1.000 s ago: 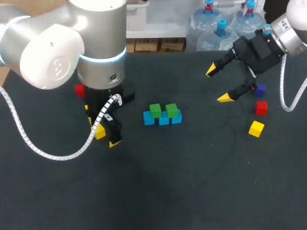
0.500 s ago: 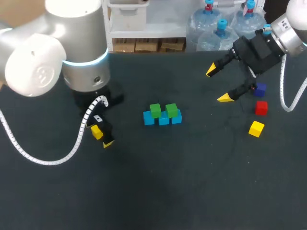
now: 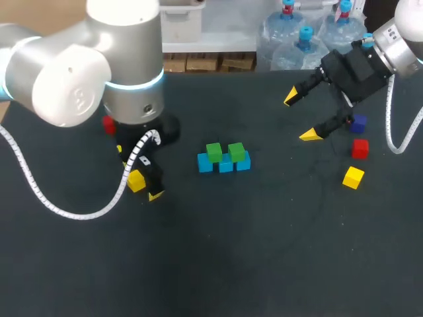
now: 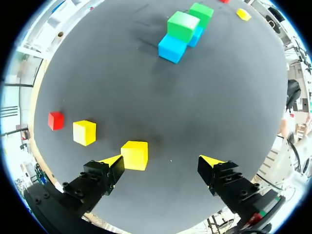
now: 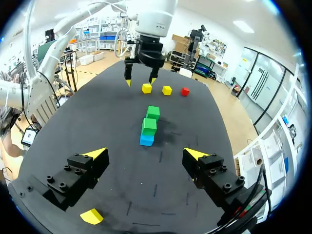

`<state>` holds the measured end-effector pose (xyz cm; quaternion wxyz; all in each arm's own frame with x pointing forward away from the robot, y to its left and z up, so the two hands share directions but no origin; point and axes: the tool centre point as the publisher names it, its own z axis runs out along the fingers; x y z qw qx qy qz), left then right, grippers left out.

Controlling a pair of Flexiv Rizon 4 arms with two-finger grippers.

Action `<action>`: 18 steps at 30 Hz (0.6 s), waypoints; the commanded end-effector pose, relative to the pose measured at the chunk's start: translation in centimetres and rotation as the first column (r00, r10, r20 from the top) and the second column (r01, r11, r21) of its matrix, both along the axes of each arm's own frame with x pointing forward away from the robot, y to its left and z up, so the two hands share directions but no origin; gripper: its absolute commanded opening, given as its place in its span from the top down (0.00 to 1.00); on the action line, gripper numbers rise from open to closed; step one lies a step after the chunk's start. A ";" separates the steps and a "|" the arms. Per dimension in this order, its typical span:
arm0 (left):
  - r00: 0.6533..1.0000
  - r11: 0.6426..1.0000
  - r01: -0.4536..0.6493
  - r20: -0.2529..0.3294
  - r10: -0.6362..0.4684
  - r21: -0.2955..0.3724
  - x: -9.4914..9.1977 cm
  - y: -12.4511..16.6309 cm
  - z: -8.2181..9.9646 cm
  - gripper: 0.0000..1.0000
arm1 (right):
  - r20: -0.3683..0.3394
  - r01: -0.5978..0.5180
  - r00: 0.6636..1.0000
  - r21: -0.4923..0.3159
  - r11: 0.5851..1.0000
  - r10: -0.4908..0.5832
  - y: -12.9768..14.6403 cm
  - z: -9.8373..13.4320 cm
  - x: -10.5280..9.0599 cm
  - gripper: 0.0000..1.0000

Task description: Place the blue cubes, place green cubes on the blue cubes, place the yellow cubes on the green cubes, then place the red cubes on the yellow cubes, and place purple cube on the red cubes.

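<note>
Nearest to us on the dark tabletop (image 3: 264, 251), our left end effector (image 4: 163, 163) hangs low over the left side with its fingers spread wide. A yellow cube (image 4: 135, 155) sits on the tabletop between them. It is just beside one fingertip (image 4: 113, 161) and well apart from the other, so nothing is gripped.

Out past that same finger we see a second yellow cube (image 4: 84, 132). A left red cube (image 4: 55, 120) stands near it, a little farther off. The bulky silver left arm (image 3: 125, 72) covers much of this corner from above.

On the right side, about as near, a right yellow cube (image 3: 353, 177) lies alone.

In the middle of the tabletop, three blue cubes (image 3: 205, 164) stand slightly apart in a short row. Two green cubes (image 3: 213, 152) rest side by side on top of that row. No other colour lies on the green ones.

Farther back on the right, a right red cube (image 3: 359, 148) sits just beyond the right yellow cube. A purple cube (image 3: 358, 123) sits just beyond the red one.

Our right end effector (image 3: 301, 116) hangs above the far right of the tabletop, near the purple cube. Its fingers stand wide apart and hold nothing. From its own wrist camera, the blue and green stack lies ahead of it, with the left arm beyond.
</note>
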<state>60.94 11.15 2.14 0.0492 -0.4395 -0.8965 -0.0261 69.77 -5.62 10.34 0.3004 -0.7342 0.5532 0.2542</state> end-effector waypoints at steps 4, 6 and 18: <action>0.999 0.999 -0.035 -0.009 0.035 0.006 -0.6 0.2 -0.4 0.00 | 0.001 0.000 1.000 0.001 1.000 0.000 0.0 0.0 0.0 0.00; 0.999 0.999 -0.042 -0.009 0.042 0.002 -0.8 0.4 -0.6 0.00 | 0.001 0.000 1.000 0.001 1.000 0.000 0.0 0.0 0.0 0.00; 0.999 0.999 -0.020 0.050 0.021 -0.029 0.1 1.2 -0.3 0.00 | 0.001 0.000 1.000 0.001 1.000 0.000 0.0 0.0 0.0 0.00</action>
